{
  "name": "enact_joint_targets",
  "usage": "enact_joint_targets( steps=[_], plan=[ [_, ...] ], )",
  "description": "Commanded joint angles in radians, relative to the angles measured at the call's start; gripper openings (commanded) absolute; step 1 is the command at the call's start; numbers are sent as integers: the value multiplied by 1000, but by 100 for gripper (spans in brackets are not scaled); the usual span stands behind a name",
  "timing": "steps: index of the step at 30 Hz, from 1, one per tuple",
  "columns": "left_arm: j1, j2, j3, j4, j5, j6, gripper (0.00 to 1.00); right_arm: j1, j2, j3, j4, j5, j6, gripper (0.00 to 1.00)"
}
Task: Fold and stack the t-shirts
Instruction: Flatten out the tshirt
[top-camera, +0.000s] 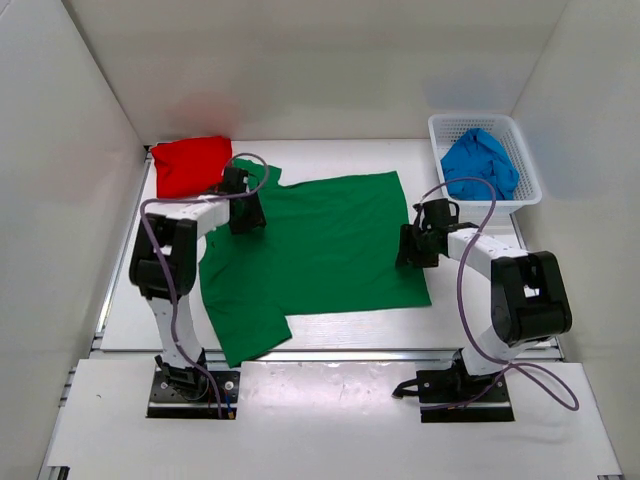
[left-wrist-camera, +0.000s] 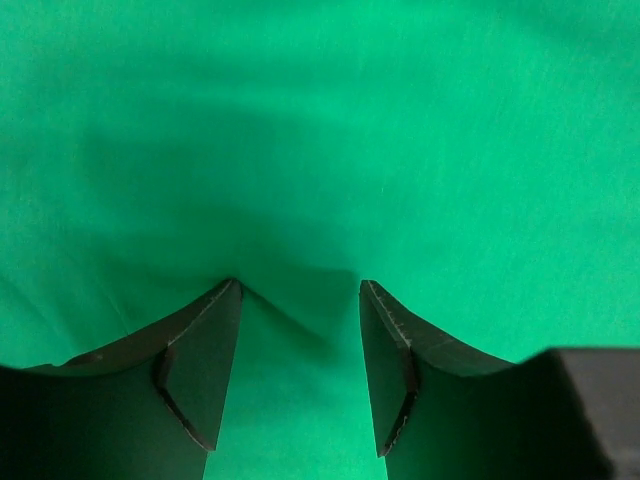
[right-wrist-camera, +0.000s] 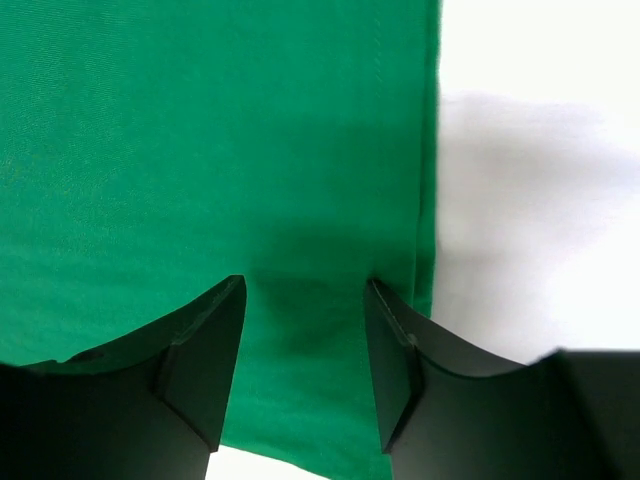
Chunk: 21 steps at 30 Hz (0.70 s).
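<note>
White tabletop (top-camera: 340, 160) carries a plain green cloth t-shirt (top-camera: 330, 250) spread flat at centre. A folded bright red t-shirt (top-camera: 192, 163) lies far left. A crumpled blue t-shirt (top-camera: 480, 165) fills a white plastic lattice basket (top-camera: 475, 118) far right. Left gripper (left-wrist-camera: 300, 285) and right gripper (right-wrist-camera: 305, 282) touch the green cloth, jaws parted, the right one at its edge.

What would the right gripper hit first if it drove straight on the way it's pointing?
The green t-shirt. The right gripper is open and points at the cloth just inside its edge, with bare table off to one side. Depth is unclear, so it may be touching the cloth.
</note>
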Motion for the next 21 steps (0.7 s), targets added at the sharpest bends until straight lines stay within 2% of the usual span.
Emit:
enact_joint_targets(
  steps=[1,10,12,15,17,21],
  plan=[
    [-11,112,149,-51,10,2,62,-51,38,-4,-66,44,-15,48],
    [-48,319,511,-197,38,41,61,-93,9,11,-102,32,23,47],
    [-57,313,538,-249,53,48,60,-75,0,25,-112,30,18,47],
    [-51,237,459,-239,95,55,58,-50,-20,56,-119,0,5,48],
    [-36,90,305,-194,112,47,58,-22,-46,76,-103,3,1,47],
    [21,-142,121,-142,142,35,60,27,-76,126,-103,-2,-23,47]
  ],
)
